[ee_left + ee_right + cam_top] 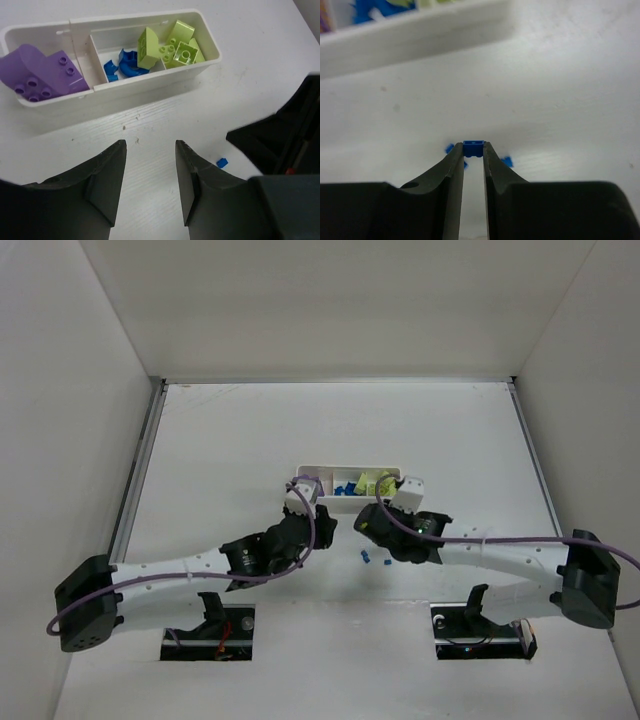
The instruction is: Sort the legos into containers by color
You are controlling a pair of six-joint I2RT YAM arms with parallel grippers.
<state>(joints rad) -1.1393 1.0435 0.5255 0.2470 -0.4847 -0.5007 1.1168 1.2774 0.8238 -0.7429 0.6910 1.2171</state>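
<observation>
The white three-compartment tray (312, 472) lies mid-table. In the left wrist view its front wall (150, 84) faces me. The left compartment holds the purple piece (42, 75), the middle one dark-blue bricks (126, 65), and the right one yellow-green blocks (172, 47). My left gripper (150, 145) is open and empty, just in front of the tray (322, 523). My right gripper (473, 146) is shut on a tiny dark-blue brick (473, 148), held above the table near the tray (420, 30). In the top view the right gripper (366, 523) is beside the left one.
Loose dark-blue bricks (365, 558) lie on the table below the right gripper, blurred in the right wrist view (506, 161). One (221, 162) shows beside the left gripper's right finger. White walls enclose the table on three sides.
</observation>
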